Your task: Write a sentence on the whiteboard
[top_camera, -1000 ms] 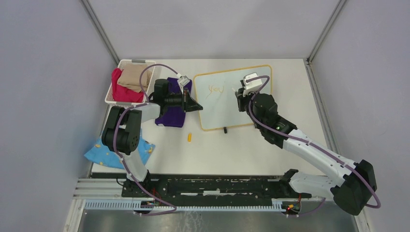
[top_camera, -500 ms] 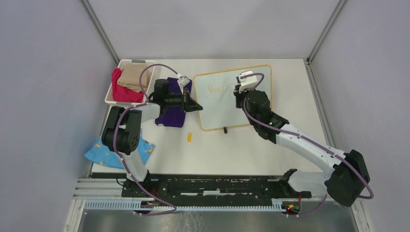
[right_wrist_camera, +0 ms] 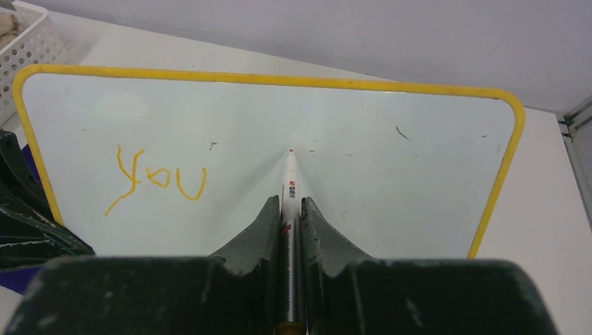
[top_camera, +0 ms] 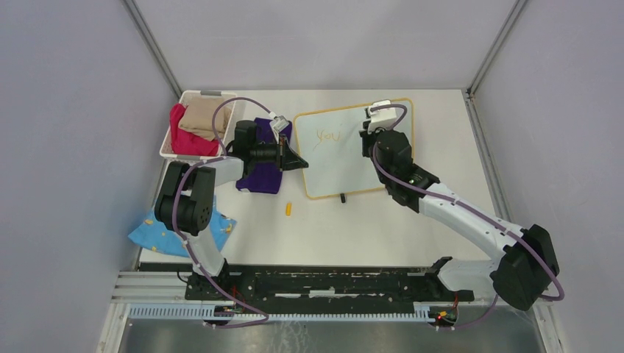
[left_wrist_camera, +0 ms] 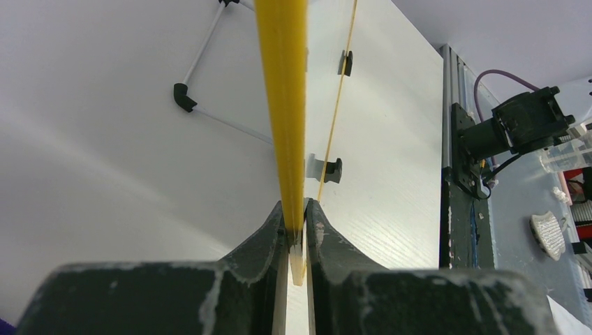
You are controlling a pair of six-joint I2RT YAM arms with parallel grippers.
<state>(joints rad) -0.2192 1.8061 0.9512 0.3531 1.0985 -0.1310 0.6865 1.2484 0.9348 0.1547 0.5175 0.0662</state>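
The whiteboard (top_camera: 346,162) with a yellow frame stands at the back middle of the table and fills the right wrist view (right_wrist_camera: 391,181). Only the orange word "you" (top_camera: 327,136) is written on it, also seen in the right wrist view (right_wrist_camera: 157,181). My right gripper (top_camera: 366,140) is shut on a white marker (right_wrist_camera: 290,181) whose tip rests at or just off the board, right of "you". My left gripper (top_camera: 303,163) is shut on the board's left frame edge (left_wrist_camera: 283,105).
A white basket (top_camera: 171,151) with red and tan cloths stands at the back left. A purple cloth (top_camera: 261,176) lies under the left arm, a blue cloth (top_camera: 158,235) at the near left. A small orange cap (top_camera: 288,209) lies in front of the board.
My right gripper has moved with the marker a little toward the board's top edge, to the right of "you". The left gripper has not moved.
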